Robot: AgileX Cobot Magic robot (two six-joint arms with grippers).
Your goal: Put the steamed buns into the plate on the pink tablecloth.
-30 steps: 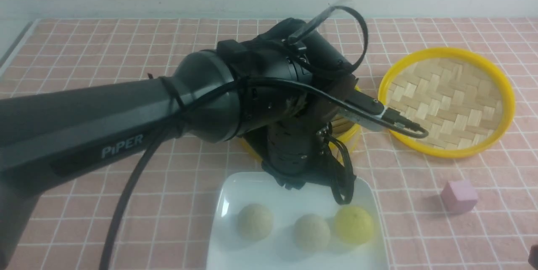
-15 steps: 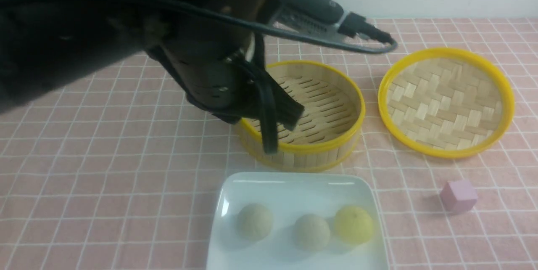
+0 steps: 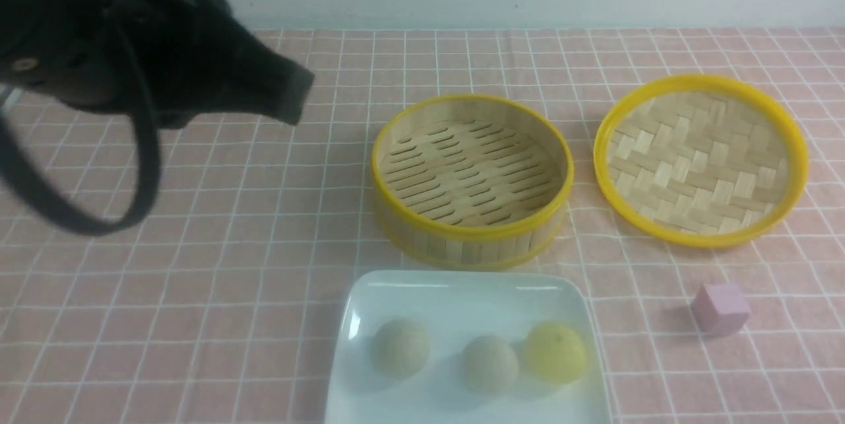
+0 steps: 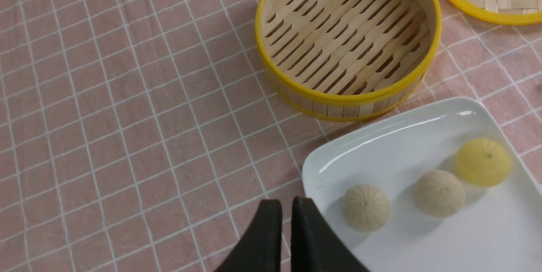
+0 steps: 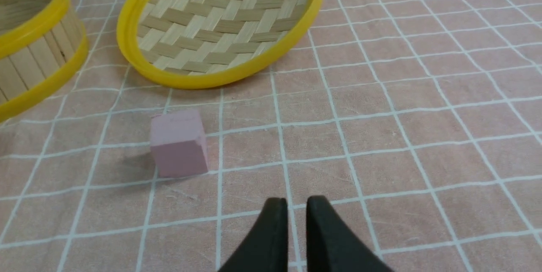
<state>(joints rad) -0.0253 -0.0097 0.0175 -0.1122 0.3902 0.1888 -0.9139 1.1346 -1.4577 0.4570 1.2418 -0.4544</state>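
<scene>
Plainly, the plate (image 3: 462, 292) lies on the pink tablecloth (image 3: 264, 259) at the near edge of the front view, its nearest rim cut off by the frame. On it sit a pale bun (image 3: 400, 347) toward the left, a second pale bun (image 3: 489, 363) in the middle and a yellow bun (image 3: 556, 353) on the right. They form a loose row, and the last two are close but, as we see from the left wrist view, apart.

Beyond the plate stands the steamer basket (image 3: 462, 249), its slatted floor showing. The woven lid (image 3: 700, 160) lies flat to its right, and a small pink cube (image 3: 721, 308) rests nearer us.

The left arm (image 3: 99, 47) is a dark blur in the upper left corner, with a cable loop (image 3: 142, 166) hanging from it; we cannot make out its details there. Its wrist view shows the left pincer (image 4: 286, 206) above the cloth just beside the plate's corner, fingers nearly together with only a slit between, gripping nothing.

The right pincer (image 5: 297, 204) appears only in its own wrist view — fingers likewise drawn close, nothing between them — over the cloth near the cube, where basket and lid are both cropped.
</scene>
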